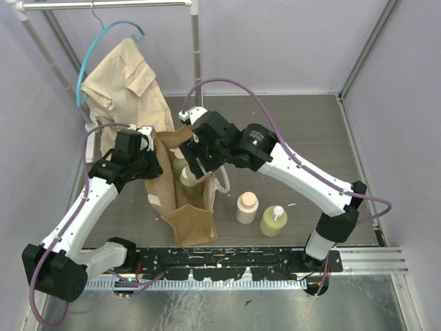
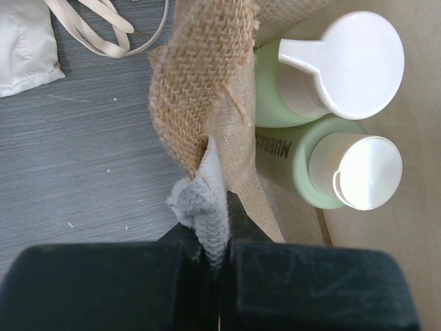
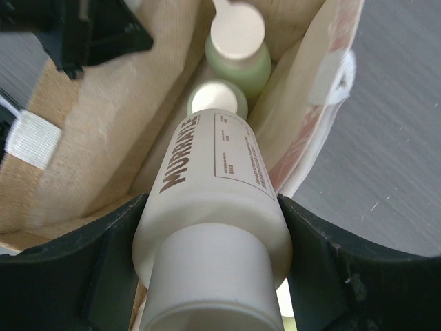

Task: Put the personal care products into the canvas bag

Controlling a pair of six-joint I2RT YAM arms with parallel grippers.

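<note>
The canvas bag (image 1: 194,219) stands open in the middle of the table. My left gripper (image 2: 219,231) is shut on the bag's rim (image 2: 200,83), pinching the whitish strap and burlap edge. Two olive-green bottles (image 2: 275,76) (image 2: 310,183) with cream caps stand inside the bag. My right gripper (image 3: 213,227) hangs over the bag's mouth, shut on a beige bottle (image 3: 207,179) that points down into it, above the two green bottles (image 3: 238,62) (image 3: 217,100). On the table to the right of the bag stand a beige-peach bottle (image 1: 247,207) and an olive-green bottle (image 1: 273,221).
A beige shirt (image 1: 124,83) on a teal hanger (image 1: 114,31) hangs from a rack at the back left. The bag's loose handle (image 2: 103,27) sticks out from its right rim, above the table. Grey walls close in on both sides.
</note>
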